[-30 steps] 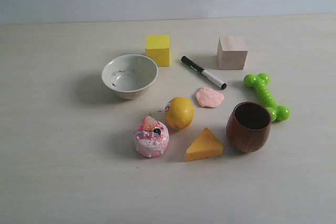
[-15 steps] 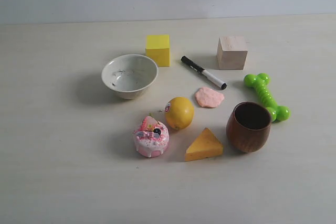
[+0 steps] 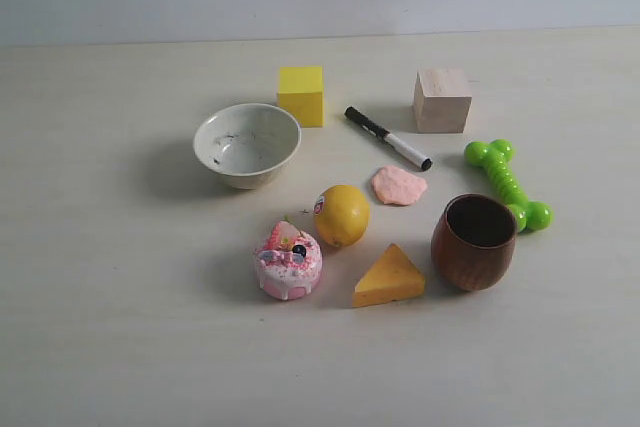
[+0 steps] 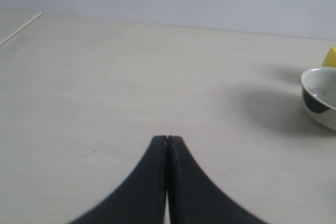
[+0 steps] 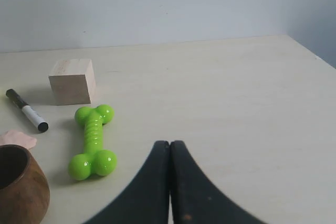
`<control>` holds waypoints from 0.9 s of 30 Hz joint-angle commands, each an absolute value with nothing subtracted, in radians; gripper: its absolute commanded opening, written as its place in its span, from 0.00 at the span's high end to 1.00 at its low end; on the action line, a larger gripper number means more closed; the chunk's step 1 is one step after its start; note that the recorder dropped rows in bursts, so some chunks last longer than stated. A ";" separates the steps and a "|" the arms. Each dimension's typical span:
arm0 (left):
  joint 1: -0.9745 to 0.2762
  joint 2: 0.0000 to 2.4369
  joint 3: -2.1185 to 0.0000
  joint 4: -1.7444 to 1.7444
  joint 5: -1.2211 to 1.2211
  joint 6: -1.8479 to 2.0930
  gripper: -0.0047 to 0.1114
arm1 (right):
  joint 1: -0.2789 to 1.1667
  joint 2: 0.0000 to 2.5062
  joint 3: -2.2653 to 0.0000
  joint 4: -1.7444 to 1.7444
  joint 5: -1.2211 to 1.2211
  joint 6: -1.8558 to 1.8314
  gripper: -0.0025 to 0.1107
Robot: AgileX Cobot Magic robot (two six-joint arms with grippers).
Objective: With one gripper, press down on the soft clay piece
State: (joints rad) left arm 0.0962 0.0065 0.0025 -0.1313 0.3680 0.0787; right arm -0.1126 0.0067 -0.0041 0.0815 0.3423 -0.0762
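Observation:
The soft clay piece (image 3: 399, 185) is a thin, pale salmon-pink lump lying flat on the table between the lemon and the marker; a sliver of the clay piece (image 5: 17, 139) also shows in the right wrist view, above the wooden cup's rim. Neither arm appears in the exterior view. My left gripper (image 4: 167, 139) is shut, empty, over bare table far from the clay. My right gripper (image 5: 169, 144) is shut and empty too, with the green bone toy between it and the clay.
Around the clay stand a lemon (image 3: 341, 214), a black-and-white marker (image 3: 388, 138), a brown wooden cup (image 3: 473, 242), a green bone toy (image 3: 508, 184), a wooden cube (image 3: 442, 100), a yellow cube (image 3: 301, 95), a white bowl (image 3: 247, 144), a cheese wedge (image 3: 387, 278) and a pink toy cake (image 3: 288, 261).

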 commanded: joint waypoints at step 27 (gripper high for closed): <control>0.091 0.000 0.000 -0.137 0.356 0.076 0.96 | -0.116 0.000 -0.026 0.080 -0.418 -0.014 0.98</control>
State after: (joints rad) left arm 0.0962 0.0065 0.0025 -0.1313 0.3680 0.0787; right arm -0.1126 0.0051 -0.0062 0.0815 -0.3873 -0.0351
